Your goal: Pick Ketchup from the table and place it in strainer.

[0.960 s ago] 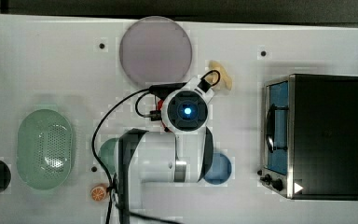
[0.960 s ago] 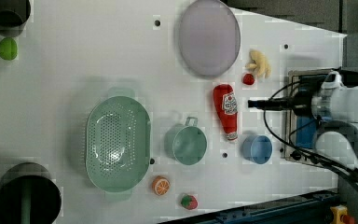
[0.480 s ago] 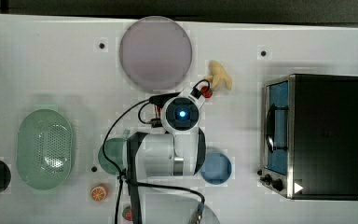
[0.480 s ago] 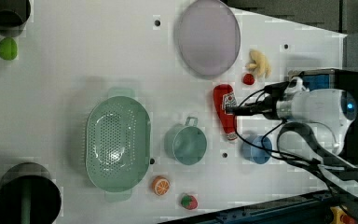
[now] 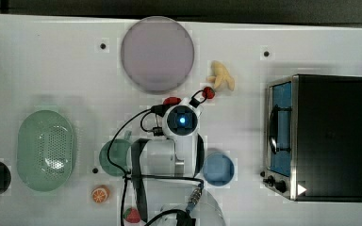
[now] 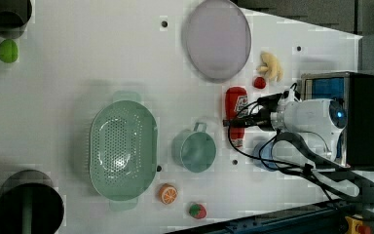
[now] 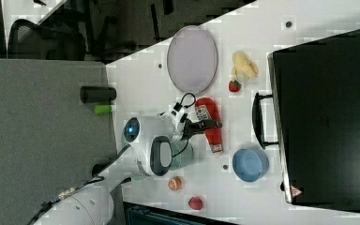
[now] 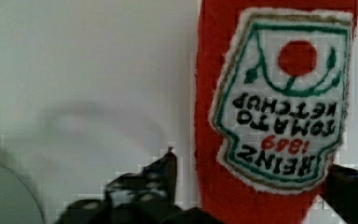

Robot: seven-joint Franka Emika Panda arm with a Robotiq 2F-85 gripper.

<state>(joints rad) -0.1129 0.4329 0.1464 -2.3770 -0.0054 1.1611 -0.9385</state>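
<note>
On a white table (image 6: pixel 78 73), the ketchup (image 6: pixel 236 117) lies flat at about three o'clock from the strainer (image 6: pixel 122 150) in the left view, past the green cup (image 6: pixel 194 151). The wrist view shows its white label reading "HEINZ TOMATO KETCHUP" and "1869". The gripper (image 8: pixel 261 186) straddles the bottle with fingers (image 8: pixel 161 179) spread to either side, not visibly clamped.

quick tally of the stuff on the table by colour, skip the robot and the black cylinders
Red: 3 – ketchup bottle, strawberry, strawberry
Green: 3 – strainer, cup, lime
Blue: 1 – bowl
Purple: 1 – plate
Yellow: 1 – banana
Orange: 1 – orange half
Black: 1 – toaster oven
Total: 11
</note>
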